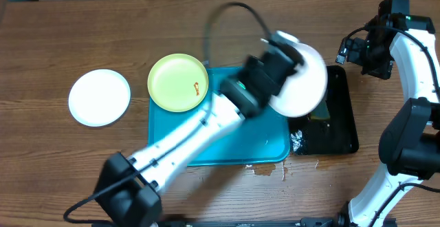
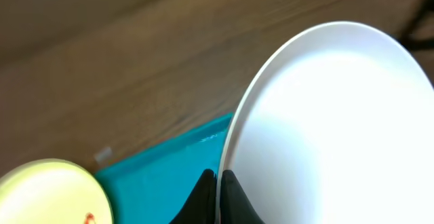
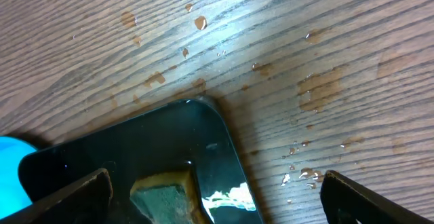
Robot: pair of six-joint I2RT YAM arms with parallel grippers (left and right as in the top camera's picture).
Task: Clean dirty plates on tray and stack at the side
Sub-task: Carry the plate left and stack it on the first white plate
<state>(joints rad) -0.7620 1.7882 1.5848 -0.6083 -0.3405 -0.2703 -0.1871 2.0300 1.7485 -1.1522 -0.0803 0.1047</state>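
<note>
My left gripper (image 2: 218, 187) is shut on the rim of a white plate (image 1: 302, 82) and holds it tilted above the right end of the cyan tray (image 1: 206, 151); the plate fills the right half of the left wrist view (image 2: 332, 129). A pale yellow-green plate (image 1: 178, 82) with an orange smear lies on the tray's left end and shows in the left wrist view (image 2: 47, 193). Another white plate (image 1: 100, 97) lies on the table left of the tray. My right gripper (image 3: 213, 197) is open and empty, above the far corner of the black tray (image 3: 156, 142).
A narrow black tray (image 1: 340, 127) stands right of the cyan tray and holds a green-yellow sponge (image 3: 166, 197). Water drops and wet marks spot the wood (image 3: 319, 88) around it. A white glare shows at the black tray's near left.
</note>
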